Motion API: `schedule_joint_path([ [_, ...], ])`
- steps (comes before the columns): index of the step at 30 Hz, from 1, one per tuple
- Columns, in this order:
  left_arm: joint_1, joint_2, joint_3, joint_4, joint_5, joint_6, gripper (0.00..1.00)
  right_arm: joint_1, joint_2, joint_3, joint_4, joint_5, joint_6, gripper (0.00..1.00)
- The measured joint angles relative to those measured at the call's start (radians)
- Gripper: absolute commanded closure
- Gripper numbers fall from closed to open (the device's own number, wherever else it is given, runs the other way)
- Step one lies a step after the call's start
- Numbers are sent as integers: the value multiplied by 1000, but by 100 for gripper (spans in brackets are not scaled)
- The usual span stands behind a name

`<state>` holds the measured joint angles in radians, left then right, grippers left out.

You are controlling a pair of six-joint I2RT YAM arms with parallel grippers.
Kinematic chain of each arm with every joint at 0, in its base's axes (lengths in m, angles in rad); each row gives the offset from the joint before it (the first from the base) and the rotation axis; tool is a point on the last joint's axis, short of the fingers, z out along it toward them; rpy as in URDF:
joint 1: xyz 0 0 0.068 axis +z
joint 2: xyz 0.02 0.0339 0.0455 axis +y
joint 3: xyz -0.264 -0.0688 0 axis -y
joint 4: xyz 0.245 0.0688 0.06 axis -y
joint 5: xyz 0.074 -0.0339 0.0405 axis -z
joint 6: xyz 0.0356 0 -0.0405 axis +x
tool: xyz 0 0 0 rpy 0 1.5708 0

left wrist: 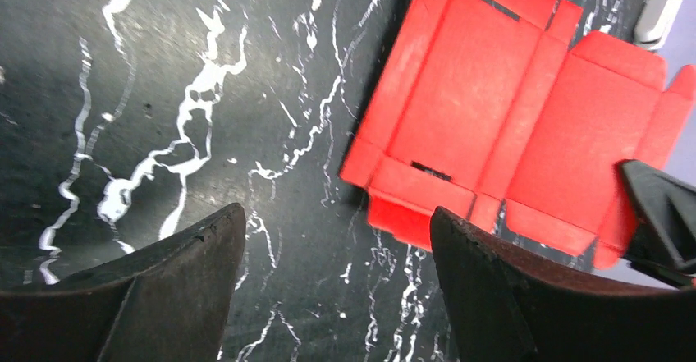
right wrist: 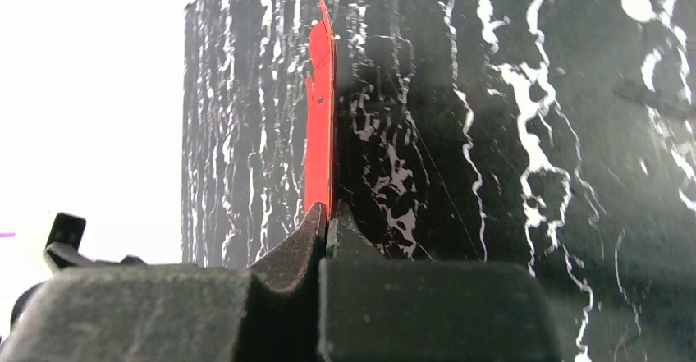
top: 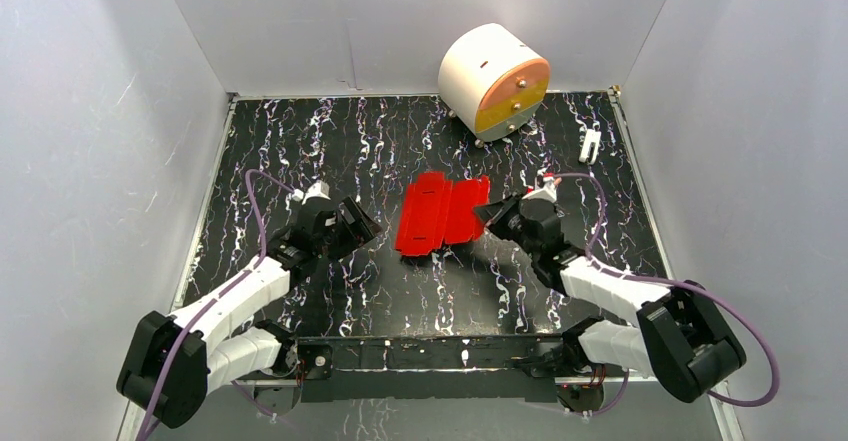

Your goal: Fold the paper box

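The right gripper [right wrist: 327, 214] was clamped shut on the right edge of the bright red, flat, creased card paper box [right wrist: 320, 116], probably to anchor it. The left gripper [left wrist: 335, 214] stood wide and empty, with the paper box just beyond its jaws.

Site presented as a robotics laboratory test cell. Plain grey panels [top: 90, 111] walled a black marbled table [top: 300, 141] on three sides. The left arm [top: 235, 296] and right arm [top: 610, 291] were bolted to a base rail [top: 430, 353] at its near edge.
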<state>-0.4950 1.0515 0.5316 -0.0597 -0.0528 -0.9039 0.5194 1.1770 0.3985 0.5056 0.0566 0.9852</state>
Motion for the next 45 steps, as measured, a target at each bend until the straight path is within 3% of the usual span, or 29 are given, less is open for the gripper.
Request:
schedule_joint_path([
  [5,2,4,-61,84,84,-80,21,180,-14,-62,-18,263,151,100],
  [9,2,9,-84,124,128,-127,21,348,18,-68,-50,435,268,71],
  [12,2,8,-95,139,148,-148,21,394,50,-60,-104,473,302,49],
  [17,2,-33,-130,107,149,-173,22,399,52,-41,-239,472,258,26],
  [22,2,-121,-151,29,144,-198,23,393,-44,-19,-370,469,58,9],
  [28,2,-152,-187,-6,158,-246,29,229,-81,82,-392,323,-279,6],
  [33,1,-106,-212,10,187,-285,38,5,77,225,-356,27,-518,6],
  [40,-26,-17,-211,87,209,-314,49,-54,414,478,-353,-290,-708,11],
  [45,-51,43,-211,132,219,-328,60,-63,560,560,-365,-424,-763,13],
])
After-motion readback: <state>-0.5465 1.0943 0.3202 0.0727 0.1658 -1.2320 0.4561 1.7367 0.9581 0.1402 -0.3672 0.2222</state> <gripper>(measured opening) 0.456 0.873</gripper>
